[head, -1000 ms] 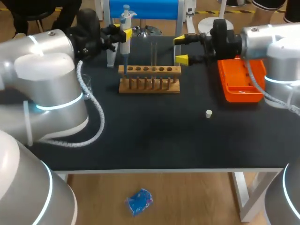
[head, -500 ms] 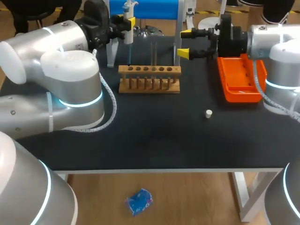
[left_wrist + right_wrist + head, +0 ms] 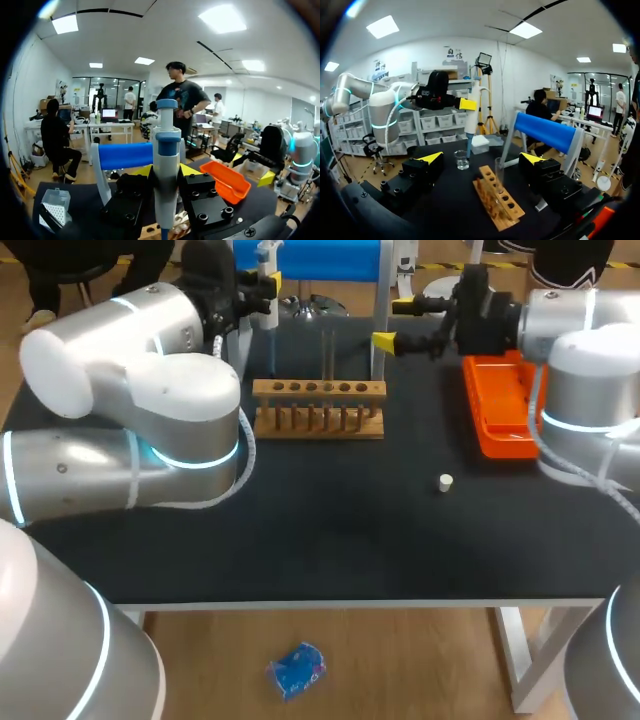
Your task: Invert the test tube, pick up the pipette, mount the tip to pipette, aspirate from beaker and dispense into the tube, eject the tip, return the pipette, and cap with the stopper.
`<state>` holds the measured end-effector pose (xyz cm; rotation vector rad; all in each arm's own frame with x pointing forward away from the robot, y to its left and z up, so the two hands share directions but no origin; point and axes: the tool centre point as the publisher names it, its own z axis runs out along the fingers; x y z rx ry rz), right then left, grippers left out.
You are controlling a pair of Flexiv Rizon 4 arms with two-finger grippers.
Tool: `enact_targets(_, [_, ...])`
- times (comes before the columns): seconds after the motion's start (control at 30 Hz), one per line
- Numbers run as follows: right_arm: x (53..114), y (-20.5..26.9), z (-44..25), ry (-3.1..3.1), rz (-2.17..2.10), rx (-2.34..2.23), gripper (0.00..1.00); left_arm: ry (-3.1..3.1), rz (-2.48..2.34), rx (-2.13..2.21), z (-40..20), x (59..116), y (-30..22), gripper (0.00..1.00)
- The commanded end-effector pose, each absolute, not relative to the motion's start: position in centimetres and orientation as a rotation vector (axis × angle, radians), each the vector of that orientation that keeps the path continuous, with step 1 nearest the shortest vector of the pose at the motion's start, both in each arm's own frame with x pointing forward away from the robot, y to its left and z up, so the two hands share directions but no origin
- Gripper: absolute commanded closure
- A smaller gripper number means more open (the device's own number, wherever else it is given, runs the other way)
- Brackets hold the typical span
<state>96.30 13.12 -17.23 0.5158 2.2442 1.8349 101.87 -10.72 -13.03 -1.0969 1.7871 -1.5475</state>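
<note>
You're working at a lab bench.
Your dark table point(image 3: 330, 530) carries a wooden test-tube rack point(image 3: 318, 408) at the far middle, an orange tray point(image 3: 505, 410) far right, and a glass beaker point(image 3: 462, 160); your left gripper holds a pipette point(image 3: 166, 170).

Orange tray point(image 3: 505, 405) lying at the right side of the dark table point(image 3: 330, 540). Wooden rack point(image 3: 318, 408) standing mid-table, toward the back. Blue-topped white frame point(image 3: 310, 258) standing just behind it.

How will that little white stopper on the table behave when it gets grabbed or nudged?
The stopper looks tiny, so it is probably light and easily knocked aside. It appears round, so if tipped over it may roll across the flat table. Sitting so low, it likely needs a grip close to the surface.
</note>
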Motion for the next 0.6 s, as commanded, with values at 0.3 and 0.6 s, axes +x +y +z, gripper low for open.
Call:
enact_targets(0.3, [100.6,14.9,-18.6,2.261,1.805,0.578,0.00,1.786,-1.383,-1.232,-15.3,107.6,-10.9,1.00])
enact_targets(0.6, [103.0,16.6,-18.6,2.296,1.786,0.578,0.00,1.720,-1.295,-1.333,-15.9,109.8,-9.7,1.00])
